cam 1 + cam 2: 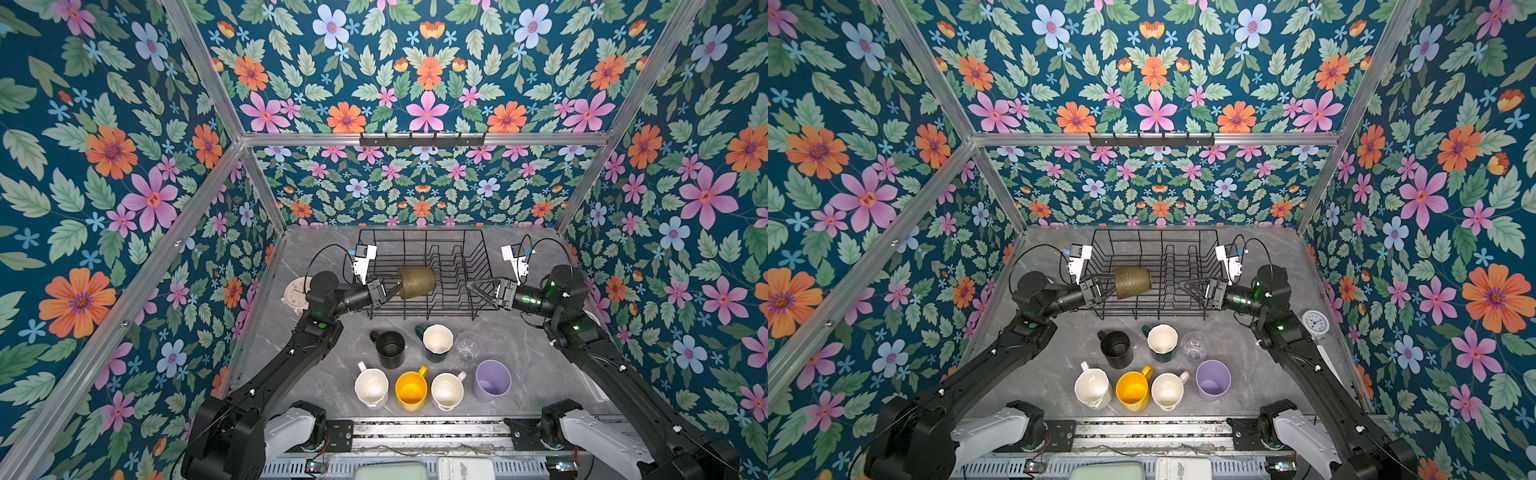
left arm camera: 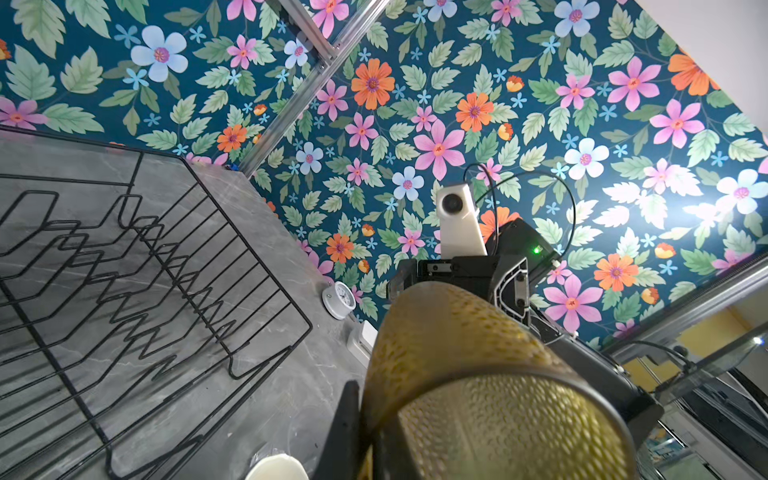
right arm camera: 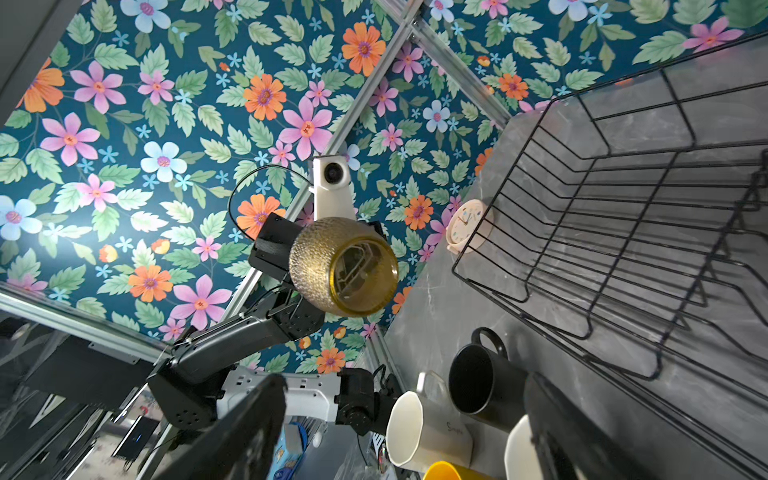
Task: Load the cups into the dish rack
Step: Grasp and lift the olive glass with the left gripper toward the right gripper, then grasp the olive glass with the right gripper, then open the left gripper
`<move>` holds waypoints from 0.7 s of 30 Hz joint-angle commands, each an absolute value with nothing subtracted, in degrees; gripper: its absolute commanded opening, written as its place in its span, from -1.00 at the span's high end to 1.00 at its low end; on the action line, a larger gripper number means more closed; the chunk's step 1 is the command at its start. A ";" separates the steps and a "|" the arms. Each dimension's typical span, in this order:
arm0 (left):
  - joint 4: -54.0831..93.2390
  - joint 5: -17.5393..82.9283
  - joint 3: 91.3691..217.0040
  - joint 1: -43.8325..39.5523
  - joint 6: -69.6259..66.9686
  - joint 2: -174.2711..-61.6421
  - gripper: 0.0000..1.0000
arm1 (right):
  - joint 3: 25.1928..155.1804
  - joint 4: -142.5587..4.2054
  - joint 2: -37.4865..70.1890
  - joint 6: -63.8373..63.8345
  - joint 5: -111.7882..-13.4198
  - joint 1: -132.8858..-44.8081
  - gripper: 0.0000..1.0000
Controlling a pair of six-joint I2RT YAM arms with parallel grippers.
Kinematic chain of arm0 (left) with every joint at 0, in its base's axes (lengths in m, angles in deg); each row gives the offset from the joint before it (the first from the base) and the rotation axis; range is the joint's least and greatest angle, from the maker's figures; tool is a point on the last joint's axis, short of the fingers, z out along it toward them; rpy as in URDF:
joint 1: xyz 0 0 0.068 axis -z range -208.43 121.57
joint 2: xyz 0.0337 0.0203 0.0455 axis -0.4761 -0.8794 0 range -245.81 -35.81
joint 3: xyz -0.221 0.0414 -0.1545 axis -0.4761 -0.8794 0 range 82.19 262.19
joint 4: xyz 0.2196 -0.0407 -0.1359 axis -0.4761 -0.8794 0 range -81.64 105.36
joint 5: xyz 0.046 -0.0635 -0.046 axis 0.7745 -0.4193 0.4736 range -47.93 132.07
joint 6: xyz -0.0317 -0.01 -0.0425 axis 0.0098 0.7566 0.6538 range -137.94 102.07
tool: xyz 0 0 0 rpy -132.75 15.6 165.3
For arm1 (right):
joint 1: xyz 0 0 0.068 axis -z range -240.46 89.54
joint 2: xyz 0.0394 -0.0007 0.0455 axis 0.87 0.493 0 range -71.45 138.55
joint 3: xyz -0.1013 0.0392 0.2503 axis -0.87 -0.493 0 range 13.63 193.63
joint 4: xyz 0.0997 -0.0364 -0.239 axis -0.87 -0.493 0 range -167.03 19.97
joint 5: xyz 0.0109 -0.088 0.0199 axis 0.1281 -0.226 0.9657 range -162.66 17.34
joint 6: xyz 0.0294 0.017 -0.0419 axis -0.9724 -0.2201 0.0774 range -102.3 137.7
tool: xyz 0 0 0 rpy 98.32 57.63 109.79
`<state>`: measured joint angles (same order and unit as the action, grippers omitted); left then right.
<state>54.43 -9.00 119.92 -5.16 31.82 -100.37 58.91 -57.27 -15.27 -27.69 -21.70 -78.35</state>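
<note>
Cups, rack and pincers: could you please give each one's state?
Olive-brown tumbler: sideways, held aloft.
Left pincer: shut on olive-brown tumbler.
Right pincer: open, empty.
Dish rack: no cup inside.
Black mug: upright.
Green mug: upright.
Clear glass: upright.
White mug: upright.
Yellow mug: upright.
Pink mug: upright.
Lilac tumbler: upright.

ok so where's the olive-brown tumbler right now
In both top views the olive-brown tumbler lies on its side in the left gripper, in the air over the left half of the dish rack, beyond the black mug.

Left pincer (image 1: 390,291) clamps the olive-brown tumbler (image 1: 417,282), sideways above the dish rack (image 1: 415,230); right pincer (image 1: 473,287) hangs just opposite, jaws spread wide, tips toward the tumbler.
</note>
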 commanded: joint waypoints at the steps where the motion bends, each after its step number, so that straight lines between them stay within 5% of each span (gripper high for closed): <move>1: 58.43 -10.70 119.63 -5.07 33.13 -100.30 1.00 | 60.67 -53.82 -13.58 -26.37 -21.30 -81.04 -0.78; 21: 60.67 -12.81 119.19 -3.47 33.97 -102.51 1.00 | 69.36 -54.66 0.37 -23.36 -23.19 -92.16 -0.75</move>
